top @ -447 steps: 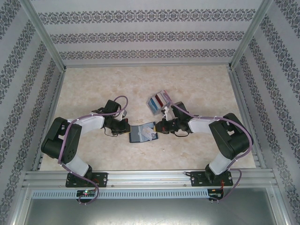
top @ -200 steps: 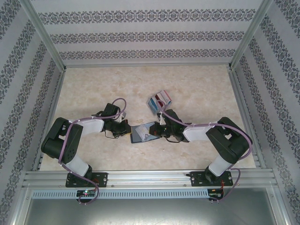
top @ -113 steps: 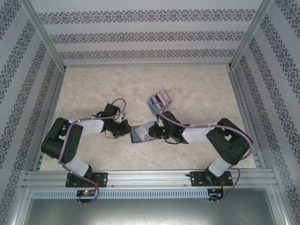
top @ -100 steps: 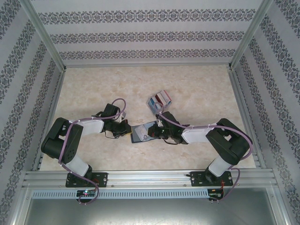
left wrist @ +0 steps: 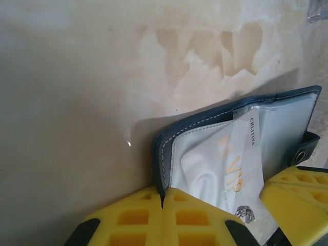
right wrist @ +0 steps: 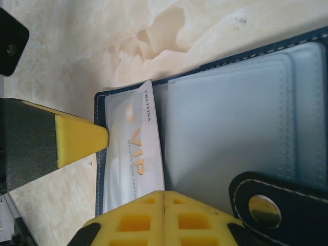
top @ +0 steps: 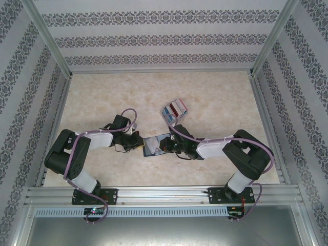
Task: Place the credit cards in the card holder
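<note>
Left claw (left wrist: 163,197) clamped on card holder (left wrist: 195,148) at its 9 o'clock edge, right claw (right wrist: 164,197) pinching white credit card (right wrist: 130,154) by its end; card likely stiff and slick, sleeves floppy.

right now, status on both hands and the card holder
Left hand shut on card holder edge. Right hand shut on white card, laid across its inner sleeve. Card rack apart, behind.
</note>
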`<state>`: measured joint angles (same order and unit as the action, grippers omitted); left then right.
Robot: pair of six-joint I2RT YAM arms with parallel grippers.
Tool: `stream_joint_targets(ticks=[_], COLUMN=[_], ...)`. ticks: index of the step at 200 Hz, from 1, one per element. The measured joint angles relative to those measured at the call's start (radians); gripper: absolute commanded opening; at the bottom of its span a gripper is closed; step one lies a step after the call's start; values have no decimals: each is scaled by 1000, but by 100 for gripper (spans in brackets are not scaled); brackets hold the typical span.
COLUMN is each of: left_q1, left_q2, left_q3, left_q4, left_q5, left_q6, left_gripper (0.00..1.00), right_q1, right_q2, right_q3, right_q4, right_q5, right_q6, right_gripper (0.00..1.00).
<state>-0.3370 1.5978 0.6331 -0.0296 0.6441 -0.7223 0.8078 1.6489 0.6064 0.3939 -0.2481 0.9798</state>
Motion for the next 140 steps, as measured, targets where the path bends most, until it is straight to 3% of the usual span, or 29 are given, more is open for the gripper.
stream_joint_targets(ticks=[35,68,101,140], left_q1=[1,5,5,5], left_q2=[-5,-13,-13,-13], left_q3=[-10,-22,-21,-21], left_q4=[13,24,22,14], left_q5=[1,11,22,29], left_q6=[-37,-76,-83,-75], left_gripper=[0,13,13,2], right_q1=[9,18,22,21], right_q2=[39,41,18,0], right_q3=[25,55,64,64], right_q4=[-8,-53,-99,-128], right_q5=[-22,-29,-31,-29], right_q6=[17,5,-18,-29], right_gripper=[15,18,19,4])
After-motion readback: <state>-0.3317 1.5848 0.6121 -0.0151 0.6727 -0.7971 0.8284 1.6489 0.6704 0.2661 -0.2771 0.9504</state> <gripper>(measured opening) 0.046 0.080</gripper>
